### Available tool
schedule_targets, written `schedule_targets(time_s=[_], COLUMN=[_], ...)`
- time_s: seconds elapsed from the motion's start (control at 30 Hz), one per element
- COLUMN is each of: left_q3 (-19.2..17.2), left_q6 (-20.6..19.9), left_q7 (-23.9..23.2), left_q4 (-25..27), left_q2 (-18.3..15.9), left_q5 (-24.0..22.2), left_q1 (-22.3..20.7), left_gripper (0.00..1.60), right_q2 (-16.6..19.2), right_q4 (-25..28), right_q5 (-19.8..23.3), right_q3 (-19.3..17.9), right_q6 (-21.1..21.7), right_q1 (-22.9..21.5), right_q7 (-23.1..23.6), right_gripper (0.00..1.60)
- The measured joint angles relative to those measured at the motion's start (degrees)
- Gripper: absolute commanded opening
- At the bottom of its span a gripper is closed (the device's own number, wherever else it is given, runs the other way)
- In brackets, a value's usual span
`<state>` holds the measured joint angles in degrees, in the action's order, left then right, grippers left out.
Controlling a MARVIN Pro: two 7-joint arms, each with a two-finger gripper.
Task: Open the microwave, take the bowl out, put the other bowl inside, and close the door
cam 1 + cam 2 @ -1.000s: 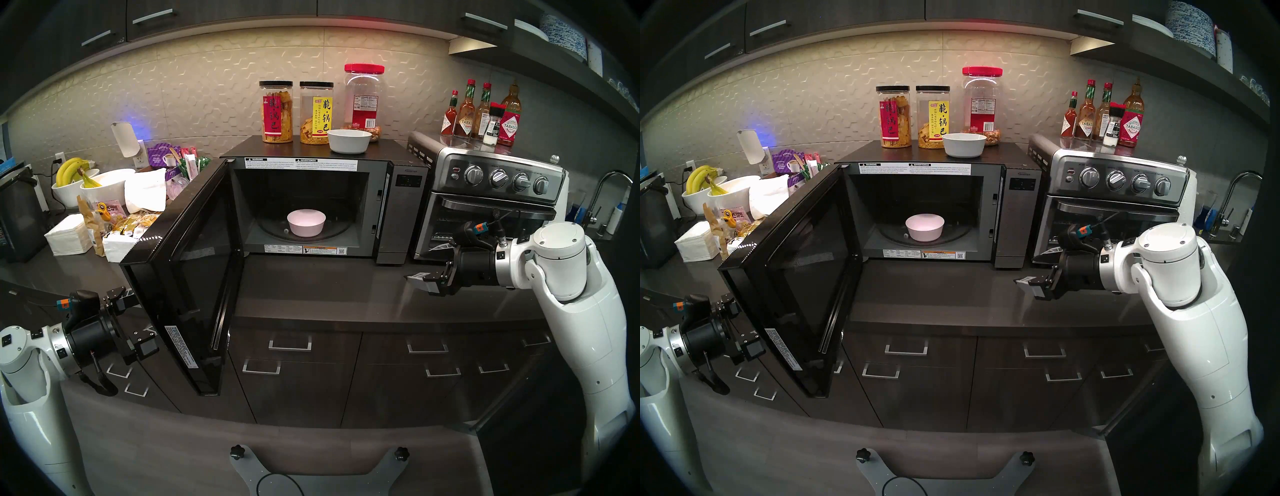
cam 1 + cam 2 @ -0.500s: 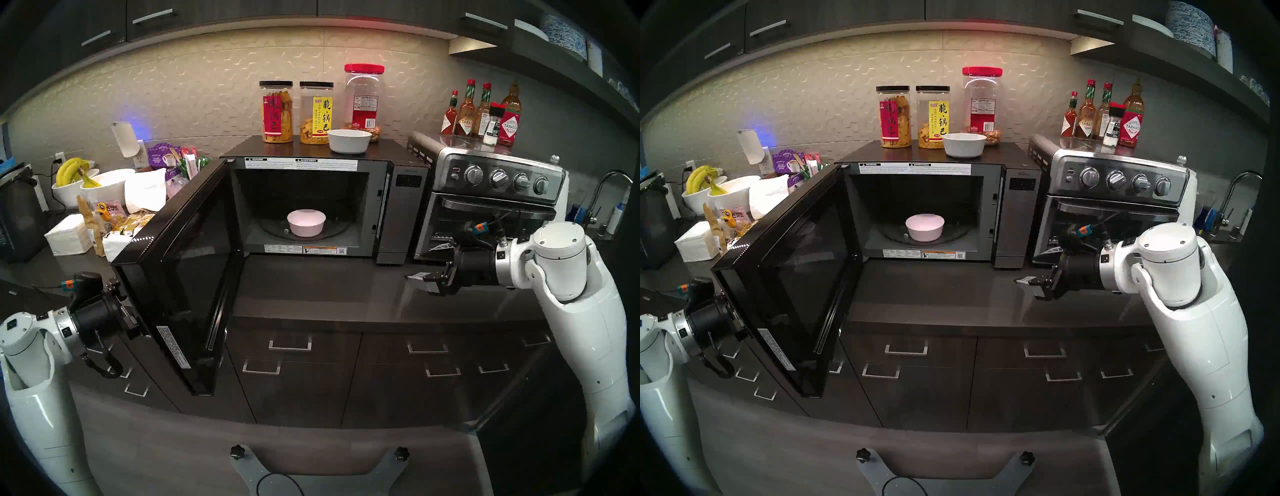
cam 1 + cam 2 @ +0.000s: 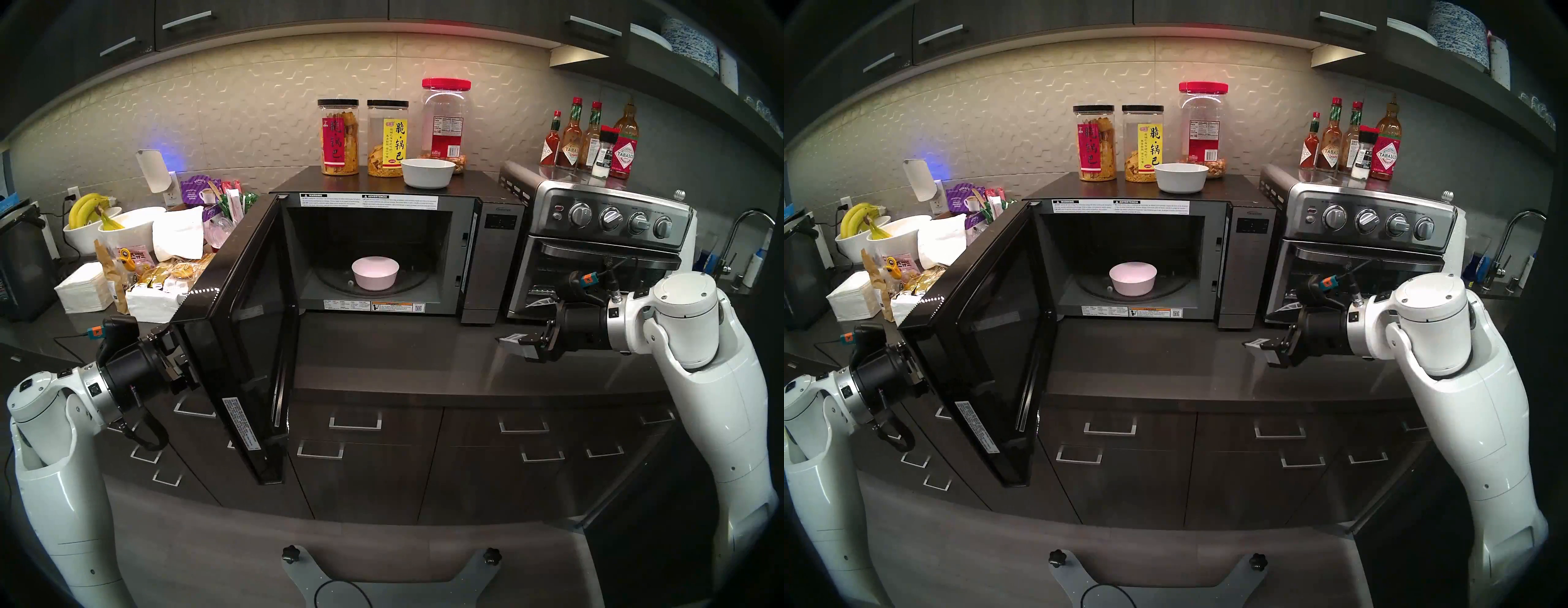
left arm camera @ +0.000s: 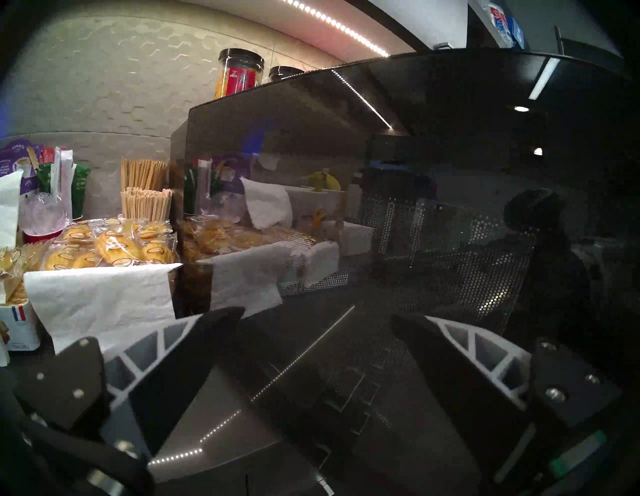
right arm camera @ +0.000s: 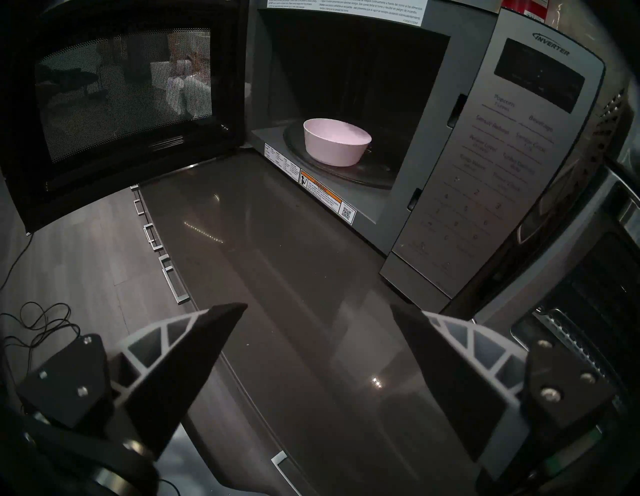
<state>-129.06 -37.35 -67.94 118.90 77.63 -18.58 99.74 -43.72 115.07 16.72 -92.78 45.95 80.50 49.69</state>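
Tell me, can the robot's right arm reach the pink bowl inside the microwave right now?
Probably yes. The door hangs swung out to the left, the right gripper is open and empty, and only bare countertop lies between it and the pink bowl.

The microwave's door (image 3: pixel 237 339) is glossy black glass, mirroring a strip of lights, with a fine perforated metal mesh behind its window. The control strip (image 5: pixel 491 166) looks brushed silver-grey. Inside, the pale pink bowl (image 3: pixel 375 273) has a smooth matt finish on a clear glass turntable (image 5: pixel 346 169); the white bowl (image 3: pixel 427 172) on top looks like glazed ceramic. The dark surface (image 3: pixel 403 356) is polished and reflective. The toaster oven (image 3: pixel 602 204) is shiny steel. The left tool (image 4: pixel 317 315) has matt black pads on pale plastic ribs.
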Motion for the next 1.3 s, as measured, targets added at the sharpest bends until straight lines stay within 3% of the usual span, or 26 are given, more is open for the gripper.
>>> schedule_targets(time_s=[0.3,0.6,0.9,1.03,1.3], left_q3=[7.08,15.81,23.82,27.75,32.41], left_q6=[-1.11,-2.43,-4.67,-5.38,-5.6], left_q7=[1.56,3.89,10.82,16.27,22.7], left_q4=[-0.05,-0.29,-2.06,-4.5,-8.05], left_q2=[0.91,1.59,2.06,2.42,2.99], left_q5=[-0.5,1.81,6.87,9.2,11.33], left_q1=[-1.46,-4.4,-9.37,-12.41,-17.18], left_gripper=[1.6,1.6,1.6,1.6,1.6], right_q2=[0.04,0.09,0.13,0.15,0.19], right_q4=[0.0,0.0,-0.01,-0.01,-0.01], right_q5=[0.05,0.12,0.17,0.2,0.23], right_q3=[0.0,0.01,0.01,0.01,0.02], right_q6=[-0.01,-0.01,-0.02,-0.03,-0.04], right_q1=[0.0,0.0,0.0,0.0,0.01], right_q7=[-0.05,-0.11,-0.17,-0.2,-0.25], right_gripper=[1.6,1.6,1.6,1.6,1.6])
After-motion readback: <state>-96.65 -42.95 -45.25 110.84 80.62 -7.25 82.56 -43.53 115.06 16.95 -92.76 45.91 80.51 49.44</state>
